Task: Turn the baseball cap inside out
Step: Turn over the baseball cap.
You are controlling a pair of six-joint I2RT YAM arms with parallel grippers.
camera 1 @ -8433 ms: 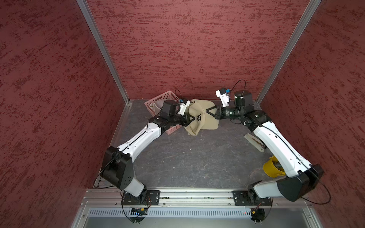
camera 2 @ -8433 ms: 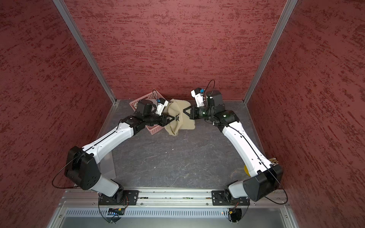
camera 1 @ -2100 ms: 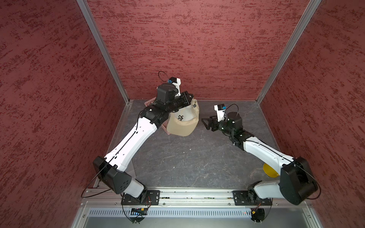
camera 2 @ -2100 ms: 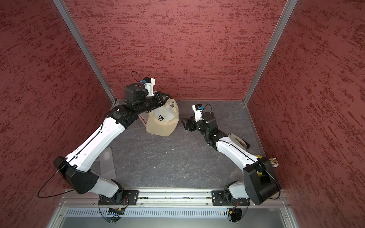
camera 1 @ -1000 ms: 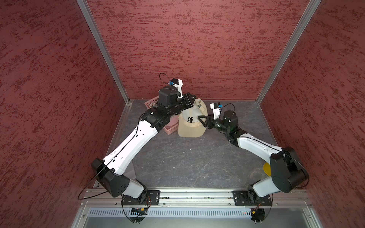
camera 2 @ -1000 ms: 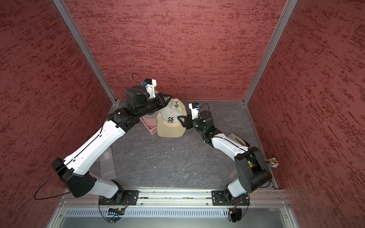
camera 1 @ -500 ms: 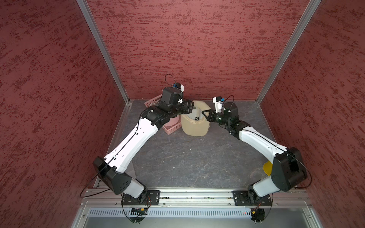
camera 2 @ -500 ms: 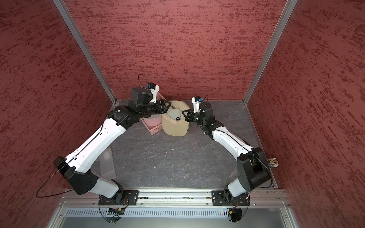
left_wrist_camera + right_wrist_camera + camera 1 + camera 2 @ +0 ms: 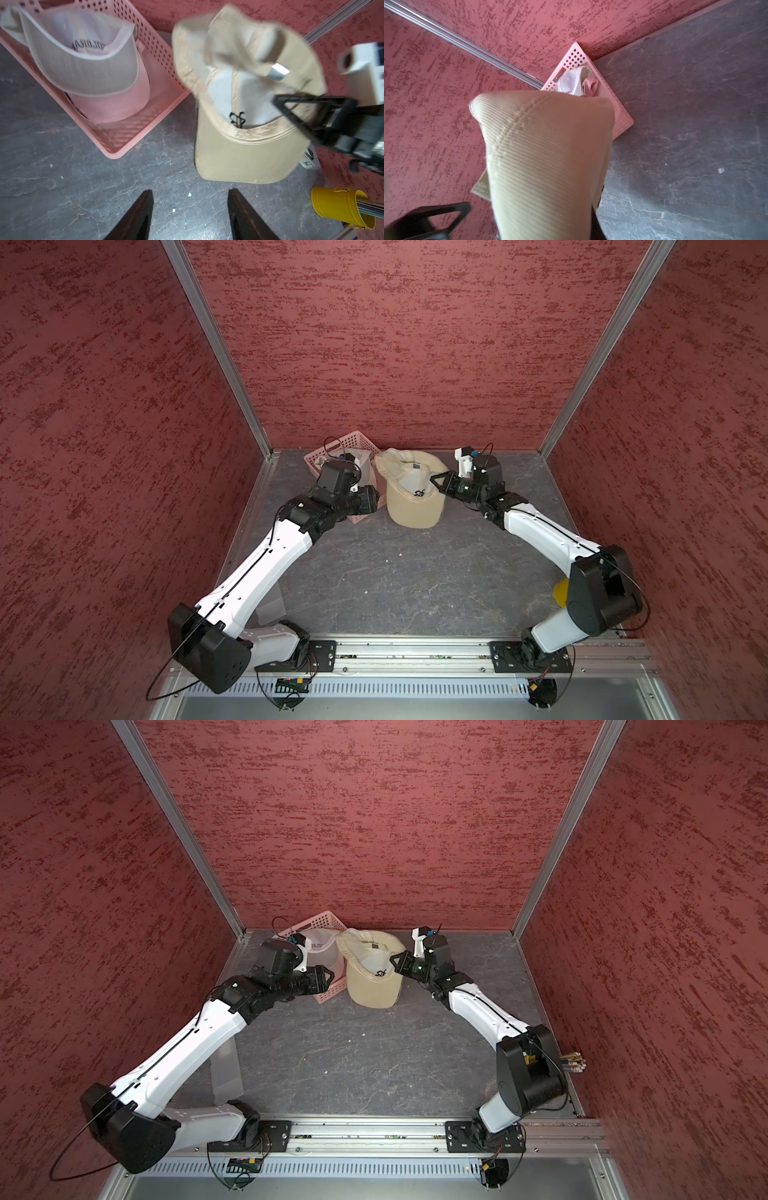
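Note:
The tan baseball cap (image 9: 413, 506) (image 9: 374, 986) is at the back of the grey table, its opening turned up so the white lining and the black stitched logo show; the bill points to the front. My right gripper (image 9: 435, 482) (image 9: 394, 964) is shut on the cap's right side. In the right wrist view the ribbed tan cloth (image 9: 546, 155) hides the jaws. My left gripper (image 9: 372, 501) (image 9: 327, 977) stands open just left of the cap and holds nothing. In the left wrist view its fingers (image 9: 143, 214) are apart over bare table, short of the cap (image 9: 239, 149).
A pink perforated basket (image 9: 358, 438) (image 9: 124, 148) holds a white and pink cap (image 9: 87, 68) at the back left, beside the tan cap. A yellow cup (image 9: 561, 593) (image 9: 336, 205) stands near the right arm's base. A clear plastic piece (image 9: 226, 1073) lies at the front left.
My left gripper has let go of the cap, opened and drawn back to the left. My right gripper has shut on the cap's side, and the cap has come down lower.

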